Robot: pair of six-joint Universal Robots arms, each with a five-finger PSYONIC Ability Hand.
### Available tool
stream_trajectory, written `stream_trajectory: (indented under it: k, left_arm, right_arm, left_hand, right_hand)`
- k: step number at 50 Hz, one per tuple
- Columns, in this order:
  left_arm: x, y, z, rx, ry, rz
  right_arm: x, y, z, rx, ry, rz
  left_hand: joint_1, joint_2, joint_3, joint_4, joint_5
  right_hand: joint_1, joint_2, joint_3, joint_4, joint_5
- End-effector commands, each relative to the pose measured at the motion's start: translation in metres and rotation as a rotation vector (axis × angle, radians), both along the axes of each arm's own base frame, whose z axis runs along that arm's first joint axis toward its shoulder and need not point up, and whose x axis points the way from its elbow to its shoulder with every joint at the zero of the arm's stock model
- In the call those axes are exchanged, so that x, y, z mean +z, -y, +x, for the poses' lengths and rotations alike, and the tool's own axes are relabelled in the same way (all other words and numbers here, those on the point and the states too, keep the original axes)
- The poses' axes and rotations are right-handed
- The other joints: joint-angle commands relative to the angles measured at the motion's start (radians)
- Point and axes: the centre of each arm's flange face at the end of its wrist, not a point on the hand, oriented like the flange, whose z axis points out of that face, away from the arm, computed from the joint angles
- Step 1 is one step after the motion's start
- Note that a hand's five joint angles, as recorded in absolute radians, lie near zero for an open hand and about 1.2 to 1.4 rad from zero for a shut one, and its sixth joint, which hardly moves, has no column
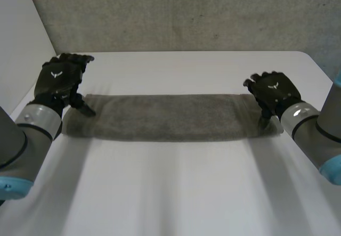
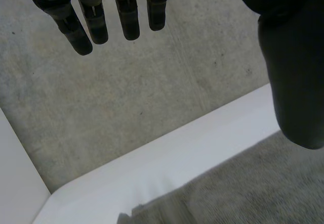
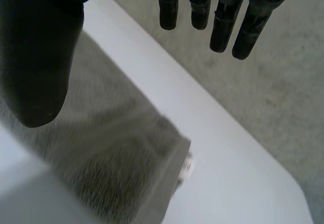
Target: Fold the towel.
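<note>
Left robot hand and right robot hand, both splayed empty, flank one towel.

The left hand and right hand are hovering open, fingers pointing straight, thumbs standing apart.

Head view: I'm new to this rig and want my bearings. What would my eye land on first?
A long grey towel lies as a flat strip across the white table. The black left hand is at the towel's left end and the black right hand at its right end, both with fingers open and gripping nothing.
</note>
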Motion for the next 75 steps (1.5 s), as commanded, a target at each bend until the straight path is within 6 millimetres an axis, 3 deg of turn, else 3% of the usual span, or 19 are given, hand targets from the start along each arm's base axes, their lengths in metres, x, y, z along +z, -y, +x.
stream_trajectory:
  k: [1, 8, 18, 34, 38, 44, 47, 49, 50, 53, 57, 60, 62, 69, 70, 71, 72, 73, 75]
  left_arm:
    - [-0.016, -0.003, 0.000, -0.001, 0.002, 0.001]
    - [-0.020, -0.004, -0.001, -0.004, 0.004, 0.010]
    - [-0.021, -0.004, 0.000, -0.002, 0.003, 0.012]
    - [-0.024, -0.007, 0.001, -0.001, 0.006, 0.025]
    - [-0.026, -0.008, 0.001, -0.001, 0.007, 0.031]
    - [-0.026, -0.009, 0.000, -0.004, 0.007, 0.031]
    - [-0.026, -0.010, -0.002, -0.010, 0.007, 0.030]
    - [-0.025, -0.010, -0.002, -0.011, 0.007, 0.027]
    - [-0.025, -0.010, -0.003, -0.013, 0.006, 0.025]
    - [-0.025, -0.011, -0.003, -0.015, 0.007, 0.027]
    - [-0.025, -0.011, -0.003, -0.013, 0.007, 0.027]
    - [-0.025, -0.010, -0.002, -0.012, 0.007, 0.027]
    - [-0.025, -0.010, -0.002, -0.010, 0.008, 0.026]
    - [-0.027, -0.009, -0.001, -0.007, 0.011, 0.032]
    - [-0.027, -0.009, -0.001, -0.007, 0.011, 0.032]
    - [-0.027, -0.009, -0.001, -0.007, 0.011, 0.032]
    - [-0.027, -0.010, -0.001, -0.008, 0.013, 0.033]
    - [-0.027, -0.010, -0.001, -0.008, 0.013, 0.033]
    - [-0.027, -0.010, -0.001, -0.008, 0.013, 0.033]
  right_arm:
    - [-0.037, 0.014, -0.009, -0.023, -0.043, 0.054]
    - [-0.064, 0.025, -0.018, -0.020, -0.151, 0.069]
    - [-0.067, 0.047, -0.039, -0.083, -0.173, 0.069]
    - [-0.051, 0.072, -0.107, -0.255, -0.177, 0.121]
    - [-0.028, 0.092, -0.140, -0.350, -0.181, 0.054]
    - [0.004, 0.103, -0.143, -0.358, -0.204, -0.050]
    - [0.021, 0.101, -0.115, -0.299, -0.194, -0.110]
    - [0.045, 0.078, -0.031, -0.110, -0.135, -0.196]
    - [0.045, 0.078, -0.030, -0.109, -0.134, -0.197]
    - [0.053, 0.044, 0.047, 0.068, -0.055, -0.234]
    - [0.031, -0.020, 0.140, 0.324, -0.005, -0.204]
    - [0.018, -0.048, 0.167, 0.414, -0.003, -0.186]
    - [-0.016, -0.094, 0.202, 0.549, -0.032, -0.139]
    - [-0.051, -0.121, 0.224, 0.620, -0.063, -0.093]
    - [-0.052, -0.120, 0.223, 0.617, -0.064, -0.088]
    - [-0.052, -0.120, 0.223, 0.617, -0.064, -0.088]
    - [-0.050, -0.119, 0.221, 0.610, -0.064, -0.079]
    - [-0.047, -0.120, 0.219, 0.606, -0.066, -0.068]
    - [-0.039, -0.121, 0.216, 0.605, -0.060, -0.065]
  left_hand:
    - [-0.063, -0.060, -0.052, -0.059, -0.200]
    - [-0.063, -0.060, -0.052, -0.059, -0.200]
    - [-0.069, -0.066, -0.058, -0.065, -0.206]
    - [-0.072, -0.069, -0.061, -0.068, -0.209]
    - [-0.072, -0.069, -0.061, -0.068, -0.209]
    - [-0.075, -0.072, -0.064, -0.070, -0.212]
    - [-0.075, -0.072, -0.064, -0.070, -0.212]
    - [-0.075, -0.072, -0.064, -0.070, -0.212]
    - [-0.078, -0.075, -0.066, -0.073, -0.215]
    - [-0.078, -0.075, -0.066, -0.073, -0.215]
    - [-0.078, -0.075, -0.066, -0.073, -0.215]
    - [-0.078, -0.075, -0.066, -0.073, -0.215]
    - [-0.078, -0.075, -0.066, -0.073, -0.215]
    - [-0.081, -0.078, -0.069, -0.076, -0.218]
    - [-0.081, -0.078, -0.069, -0.076, -0.218]
    - [-0.081, -0.078, -0.069, -0.076, -0.218]
    - [-0.081, -0.078, -0.069, -0.076, -0.218]
    - [-0.081, -0.078, -0.069, -0.076, -0.218]
    - [-0.081, -0.078, -0.069, -0.076, -0.218]
  right_hand:
    - [-0.056, -0.068, -0.068, -0.079, -0.059]
    - [0.504, 0.492, 0.492, 0.481, 0.501]
    - [1.165, 1.153, 1.153, 1.142, 1.162]
    - [1.166, 1.154, 1.154, 1.143, 1.163]
    - [1.166, 1.154, 1.154, 1.143, 1.163]
    - [1.166, 1.154, 1.154, 1.143, 1.163]
    - [1.166, 1.154, 1.154, 1.143, 1.163]
    - [1.166, 1.154, 1.154, 1.143, 1.163]
    - [1.166, 1.154, 1.154, 1.143, 1.163]
    - [1.166, 1.154, 1.154, 1.143, 1.163]
    - [1.166, 1.154, 1.154, 1.143, 1.163]
    - [1.166, 1.154, 1.154, 1.143, 1.163]
    - [1.166, 1.154, 1.154, 1.143, 1.163]
    - [1.137, 1.126, 1.126, 1.114, 1.134]
    - [0.725, 0.713, 0.713, 0.702, 0.722]
    - [0.721, 0.709, 0.709, 0.697, 0.717]
    - [0.160, 0.148, 0.148, 0.137, 0.157]
    - [-0.056, -0.068, -0.068, -0.079, -0.059]
    - [-0.056, -0.068, -0.068, -0.079, -0.059]
